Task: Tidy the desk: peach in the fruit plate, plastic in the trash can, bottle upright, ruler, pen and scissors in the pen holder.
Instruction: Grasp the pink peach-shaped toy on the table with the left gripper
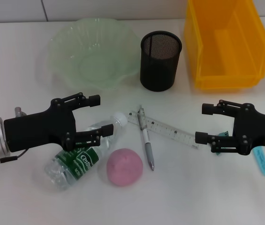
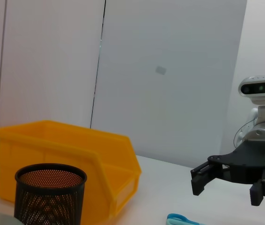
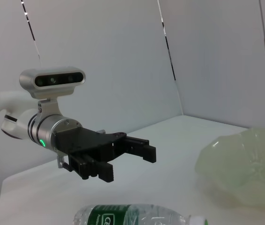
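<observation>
Head view: left gripper (image 1: 96,118) hovers open and wide over the lying bottle (image 1: 83,152), holding nothing; right gripper (image 1: 205,123) also open, empty, above the scissors (image 1: 259,157), which are mostly hidden under it, teal handles showing. Peach (image 1: 124,166) sits just beside the bottle; pen (image 1: 146,138) lies across the ruler (image 1: 169,129). Fruit plate (image 1: 94,51), pen holder (image 1: 160,60) and yellow bin (image 1: 226,44) stand at the back, all apparently empty. No plastic scrap visible. Left wrist view: pen holder (image 2: 50,193) in front of the bin (image 2: 66,161), right gripper (image 2: 226,180) off the table with jaws apart, a scissor handle (image 2: 181,219) below it. Right wrist view: left gripper (image 3: 127,157) open above the bottle (image 3: 132,216), plate (image 3: 245,164) nearby. Risks: the round bottle could roll or knock the peach when the jaws close; pen stacked on ruler may drag both; flat scissors are hard to pinch.
</observation>
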You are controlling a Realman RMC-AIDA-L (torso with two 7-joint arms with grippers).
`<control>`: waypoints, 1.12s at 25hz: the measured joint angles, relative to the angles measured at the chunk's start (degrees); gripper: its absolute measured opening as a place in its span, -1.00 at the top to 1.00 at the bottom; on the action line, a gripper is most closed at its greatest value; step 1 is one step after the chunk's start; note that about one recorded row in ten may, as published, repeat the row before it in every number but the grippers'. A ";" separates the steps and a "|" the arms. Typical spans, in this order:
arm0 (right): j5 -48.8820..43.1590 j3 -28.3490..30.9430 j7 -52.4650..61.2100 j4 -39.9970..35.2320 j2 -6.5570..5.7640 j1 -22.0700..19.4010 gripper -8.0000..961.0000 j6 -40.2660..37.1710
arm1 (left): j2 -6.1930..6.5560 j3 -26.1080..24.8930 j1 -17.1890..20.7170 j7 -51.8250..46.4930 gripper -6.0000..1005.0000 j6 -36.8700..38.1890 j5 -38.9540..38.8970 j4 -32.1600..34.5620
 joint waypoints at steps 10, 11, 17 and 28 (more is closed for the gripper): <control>0.00 0.00 0.00 0.00 0.00 -0.09 -0.74 0.00 | 0.00 -0.02 0.08 0.00 -0.68 0.00 -0.07 -0.01; 0.01 0.00 0.00 0.00 0.00 -0.09 -0.74 0.00 | 0.00 -0.02 0.08 0.00 -0.68 0.00 -0.07 -0.01; 0.01 0.00 0.00 0.06 0.00 -0.09 -0.74 0.00 | 0.07 -0.13 1.16 0.00 -0.68 0.35 -2.80 0.28; 0.01 0.00 0.05 0.60 0.00 -0.31 -0.73 0.01 | 0.28 0.50 5.00 -3.06 -0.68 5.18 -4.96 6.15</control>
